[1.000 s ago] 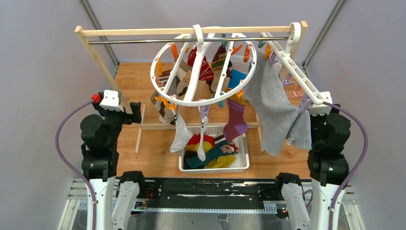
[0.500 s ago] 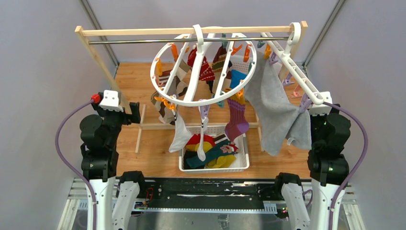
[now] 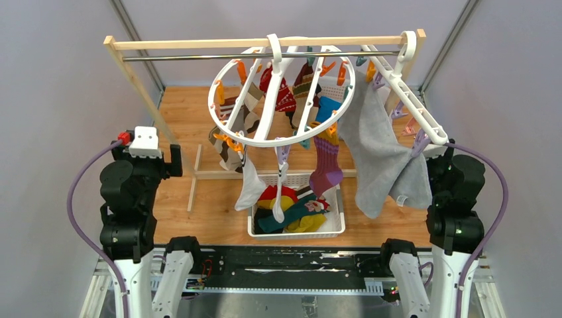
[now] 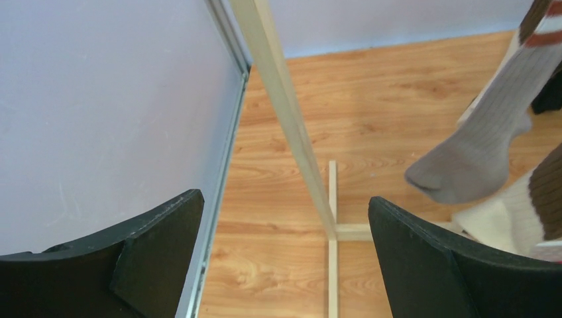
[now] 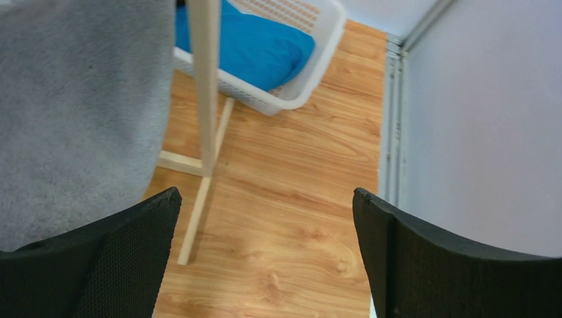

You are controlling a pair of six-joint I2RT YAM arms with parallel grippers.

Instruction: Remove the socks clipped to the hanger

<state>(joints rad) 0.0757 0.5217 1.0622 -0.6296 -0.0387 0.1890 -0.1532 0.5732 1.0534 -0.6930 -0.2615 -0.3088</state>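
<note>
We see a white basket (image 3: 296, 232) on the wooden tabletop (image 3: 212, 212), directly below the hanger (image 3: 281, 141). It holds a heap of loose socks (image 3: 291, 209) in red, yellow and teal. A second white basket (image 5: 291, 93) stands farther back with a blue cloth (image 5: 252, 43) in it.

The hanger hangs by its hook from the metal rail (image 3: 185, 57) of a wooden rack (image 3: 199, 43). The socks (image 3: 326, 165) are clipped around its ring: purple-orange and white ones at the near edge, a brown-cream one on the left, red patterned ones at the back. Right of the ring, a large grey cloth (image 3: 378, 152) hangs from a straight clip rack (image 3: 405, 97), just in front of the right arm.

The left hand (image 4: 285, 205) is spread wide and holds nothing. It faces a rack post (image 4: 285, 112), with a grey-beige sock (image 4: 477, 152) to the right. The right hand (image 5: 265, 195) gapes too, empty, with the grey cloth by its left finger.
</note>
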